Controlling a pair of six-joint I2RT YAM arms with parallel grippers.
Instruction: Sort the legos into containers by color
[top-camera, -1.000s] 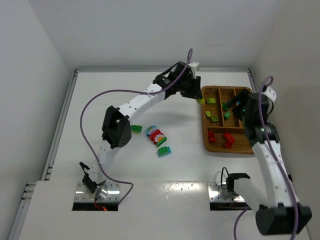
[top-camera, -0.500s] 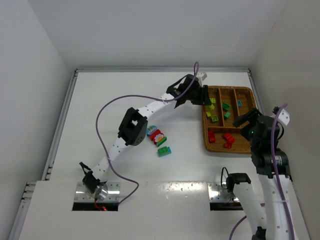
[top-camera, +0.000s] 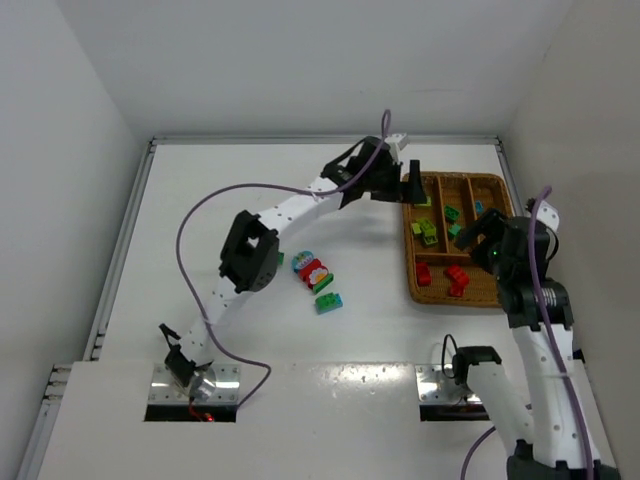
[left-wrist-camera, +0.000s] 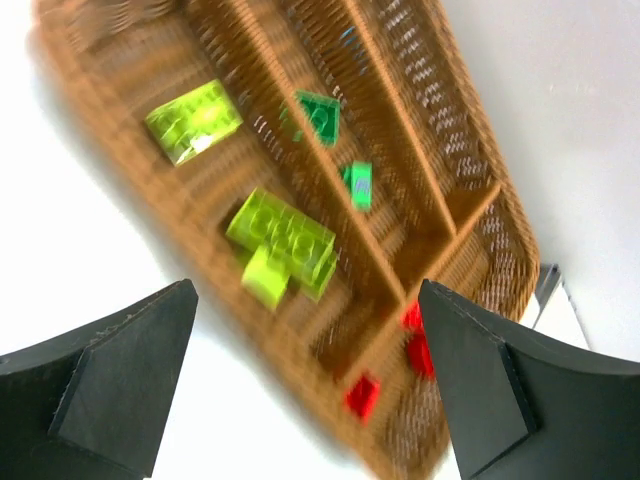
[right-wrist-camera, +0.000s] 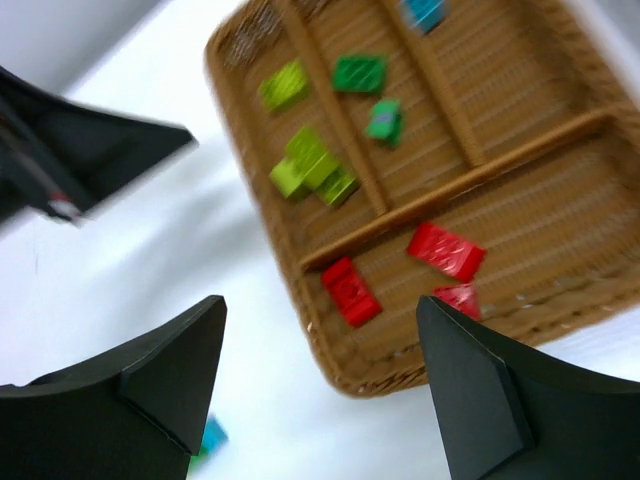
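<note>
From above, the left pincer (top-camera: 408, 190) is seen opened wide at the far left corner of the wicker tray (top-camera: 409, 262). Half a second ago it was shut over the tray's left compartment. The lime legos (top-camera: 425, 230) are now lying in that compartment. The right pincer (top-camera: 468, 235) has been brought back over the tray's near right part. A stacked block (top-camera: 312, 271) and a teal brick (top-camera: 328, 302) are left on the worktop (top-camera: 200, 200), well left of the tray.

In the left wrist view, the fingers (left-wrist-camera: 110, 385) are spread with nothing between them. Dark green legos (left-wrist-camera: 318, 115) are seen in the tray's middle compartment.

In the right wrist view, the jaws are held apart and empty above the tray. Red legos (right-wrist-camera: 445, 250) are seen in its near cross compartment.
</note>
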